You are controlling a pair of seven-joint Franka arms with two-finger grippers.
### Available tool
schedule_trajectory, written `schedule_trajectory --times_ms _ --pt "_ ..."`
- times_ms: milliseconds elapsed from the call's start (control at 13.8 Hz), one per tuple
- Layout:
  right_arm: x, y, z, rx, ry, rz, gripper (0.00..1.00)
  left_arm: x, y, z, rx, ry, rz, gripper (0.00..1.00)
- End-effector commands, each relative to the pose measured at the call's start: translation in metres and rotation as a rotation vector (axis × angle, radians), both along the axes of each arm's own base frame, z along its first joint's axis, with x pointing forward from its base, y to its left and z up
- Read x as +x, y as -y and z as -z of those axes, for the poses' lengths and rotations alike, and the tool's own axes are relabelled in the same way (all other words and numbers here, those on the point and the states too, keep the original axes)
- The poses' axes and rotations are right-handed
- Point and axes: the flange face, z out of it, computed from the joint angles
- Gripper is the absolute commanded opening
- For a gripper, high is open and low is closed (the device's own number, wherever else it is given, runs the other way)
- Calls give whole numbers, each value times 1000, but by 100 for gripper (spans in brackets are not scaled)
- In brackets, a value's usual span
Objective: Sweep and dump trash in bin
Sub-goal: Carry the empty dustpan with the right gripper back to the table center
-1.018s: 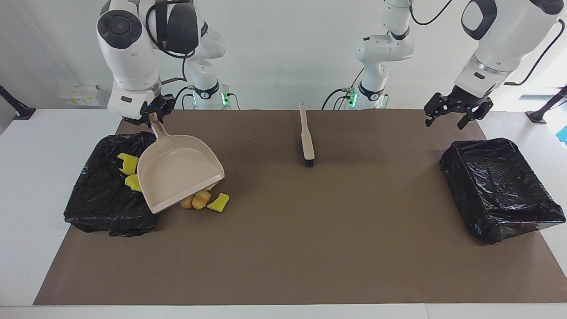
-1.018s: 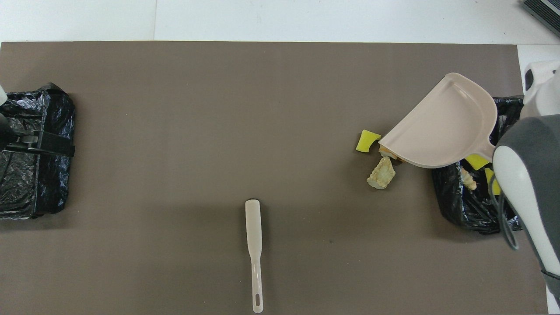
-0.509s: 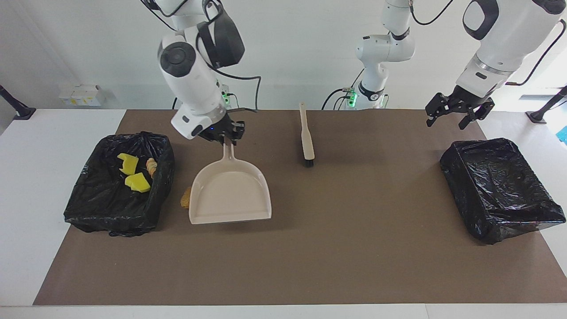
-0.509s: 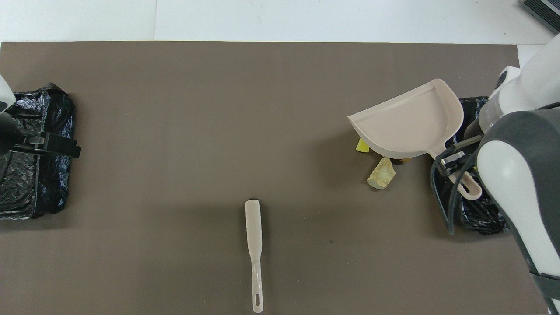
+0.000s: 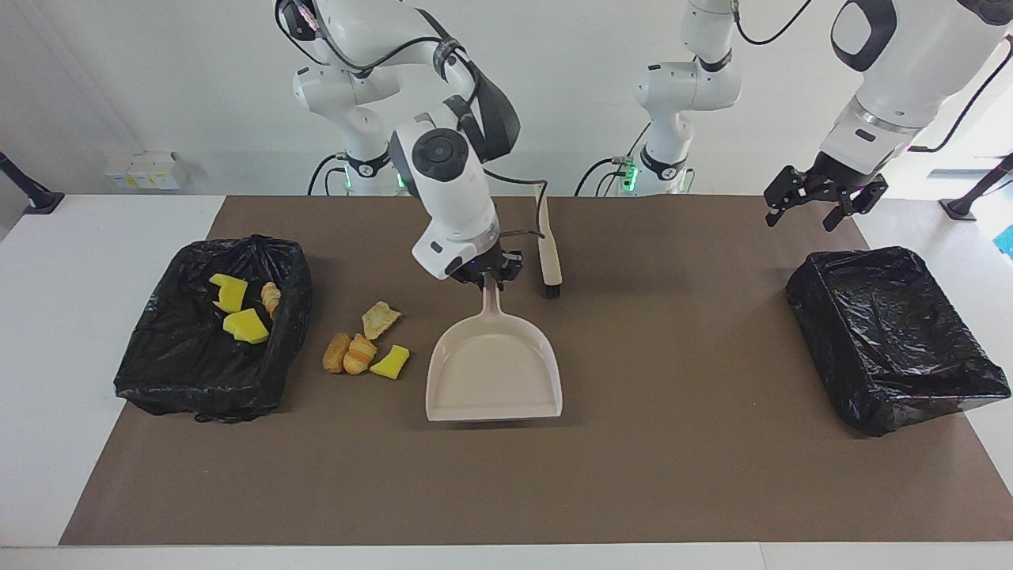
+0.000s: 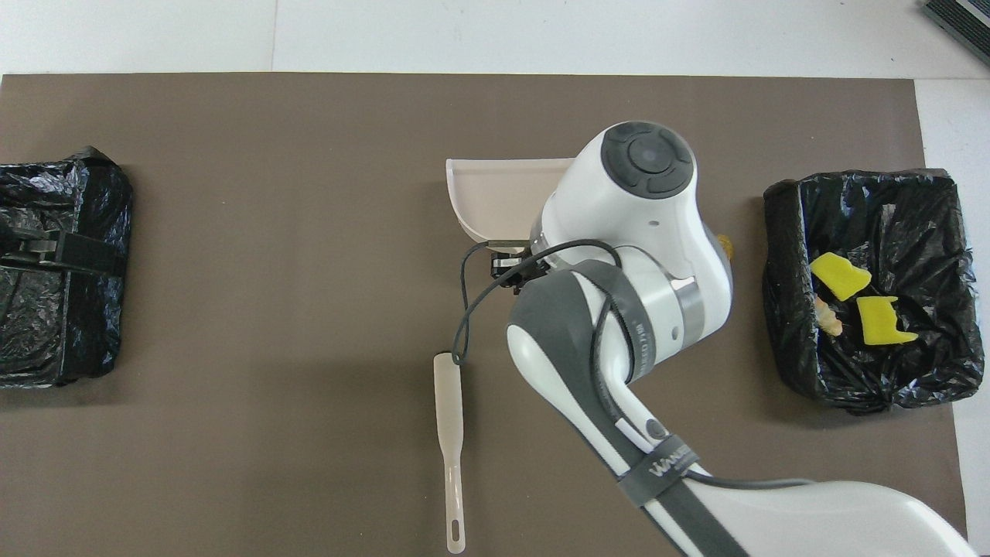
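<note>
- Gripping the dustpan (image 5: 494,372) by its handle, the right tool (image 5: 492,275) was pinched tight; the pan sat low, beside the brush (image 5: 547,245).
- The loose trash (image 5: 366,346) lay between that tool and the bin (image 5: 158,372), which already held scraps.
- A slipping handle could tilt the pan and let it fall.
- The left tool (image 5: 823,204) waited, spread, over the other bin (image 5: 894,348).
</note>
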Motion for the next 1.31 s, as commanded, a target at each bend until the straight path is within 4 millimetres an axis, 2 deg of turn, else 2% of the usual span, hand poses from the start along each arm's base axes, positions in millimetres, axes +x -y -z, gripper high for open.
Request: schedule_trajectory --times_ms 0,73,145,218,363,582,1236 --pt "-2 -15 20 28 26 51 0 -2 -1 -4 17 14 8 100" --pt "-5 -33 30 40 44 50 0 -2 -1 -4 17 14 8 100" --pt "-6 -43 43 44 54 53 0 -2 -1 -4 17 14 8 100" --pt "-3 -45 51 49 63 57 0 -2 -1 -4 17 14 10 100" --pt "1 -46 52 62 89 61 0 -2 -1 -4 17 14 8 100" --pt "-2 -56 69 59 86 39 0 -2 -1 -4 17 14 8 100" --pt "2 -59 73 78 117 56 0 -2 -1 -4 17 14 8 100"
